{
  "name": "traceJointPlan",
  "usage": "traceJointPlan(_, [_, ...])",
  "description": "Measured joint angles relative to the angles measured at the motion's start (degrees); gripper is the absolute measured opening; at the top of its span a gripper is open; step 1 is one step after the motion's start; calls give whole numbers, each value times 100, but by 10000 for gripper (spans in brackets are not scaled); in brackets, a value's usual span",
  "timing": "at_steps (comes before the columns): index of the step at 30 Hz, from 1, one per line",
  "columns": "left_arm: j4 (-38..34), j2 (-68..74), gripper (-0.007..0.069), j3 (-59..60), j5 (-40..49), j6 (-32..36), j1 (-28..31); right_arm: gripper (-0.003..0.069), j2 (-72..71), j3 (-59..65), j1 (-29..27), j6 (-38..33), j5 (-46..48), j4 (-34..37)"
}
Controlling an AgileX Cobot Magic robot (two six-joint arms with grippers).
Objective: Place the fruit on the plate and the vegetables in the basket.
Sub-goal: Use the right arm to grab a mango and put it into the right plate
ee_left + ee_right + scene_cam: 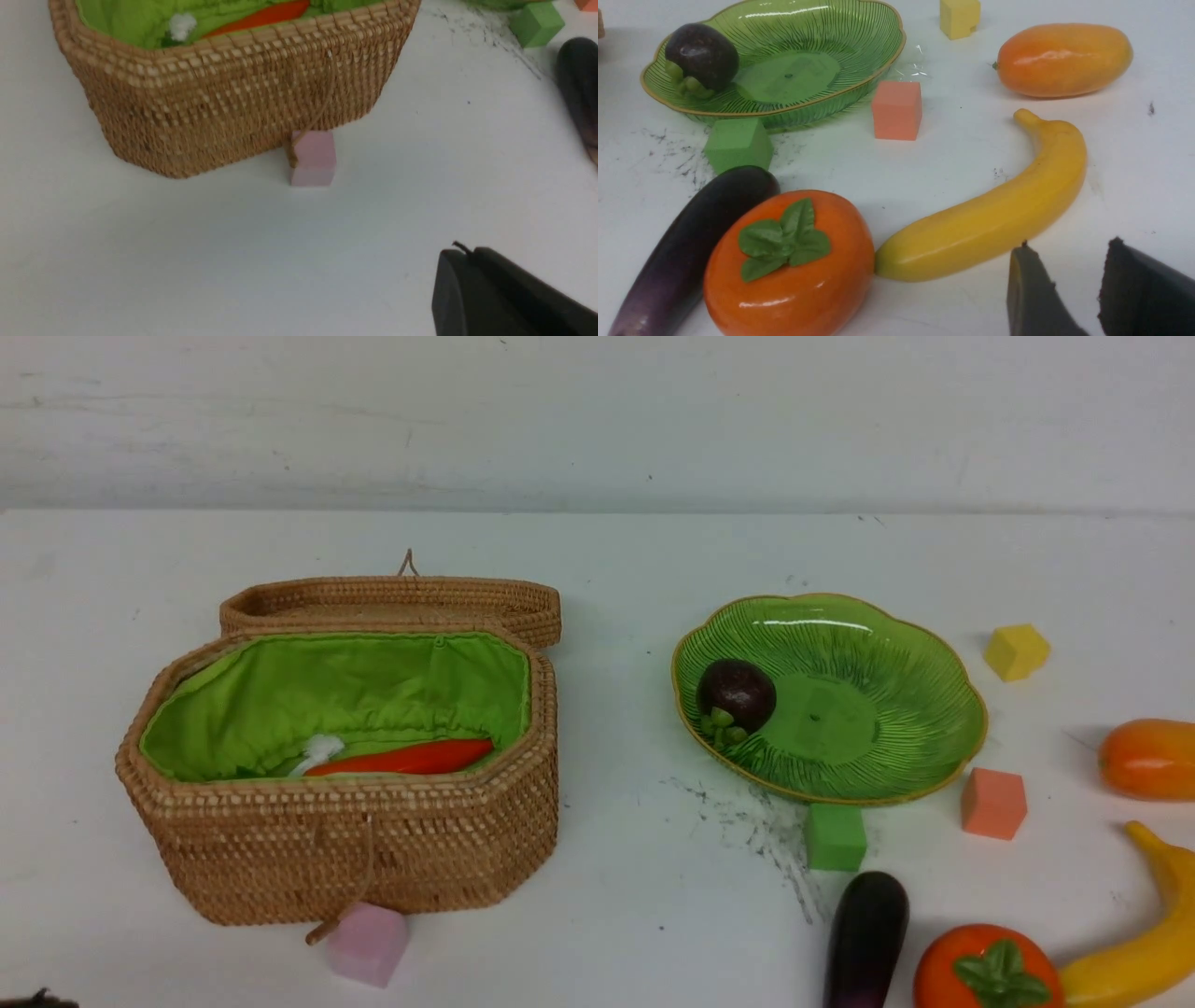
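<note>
The wicker basket [345, 840] stands open at the left, its lid [392, 602] folded back. A red chili [411, 758] and a white radish [317, 751] lie on its green lining. On the green plate [896, 719] sits a maroon mangosteen [736, 695]. On the table at the right lie the mango [1064, 58], banana [999, 214], eggplant [691, 242] and orange tomato-like piece [789, 266]. My left gripper [467, 252] is shut and empty, high over bare table before the basket. My right gripper [1069, 245] is open and empty, just short of the banana.
Foam cubes are scattered about: a pink one [367, 943] against the basket's front by its loop, a green one [835, 836] and a salmon one [993, 803] at the plate's near edge, a yellow one [1016, 651] beyond it. Black scuff marks [766, 821] streak the table.
</note>
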Motion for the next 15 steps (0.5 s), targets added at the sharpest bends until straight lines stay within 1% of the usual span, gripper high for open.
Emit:
traceJointPlan(3, [27, 0, -13, 0, -440, 0, 0, 244, 0, 0, 0, 0, 0, 0])
traceJointPlan(9, [223, 0, -13, 69, -1922, -1, 36, 244, 0, 0, 0, 0, 0, 0])
traceJointPlan(12, [289, -44, -13, 252, -2732, -1, 441, 244, 0, 0, 0, 0, 0, 0])
traceJointPlan(13, [289, -54, -13, 271, -2773, -1, 441, 244, 0, 0, 0, 0, 0, 0])
traceJointPlan(14, [242, -182, -13, 488, -3036, -1, 942, 244, 0, 0, 0, 0, 0, 0])
traceJointPlan(15, [190, -266, -13, 611, -3122, -1, 1194, 244, 0, 0, 0, 0, 0, 0])
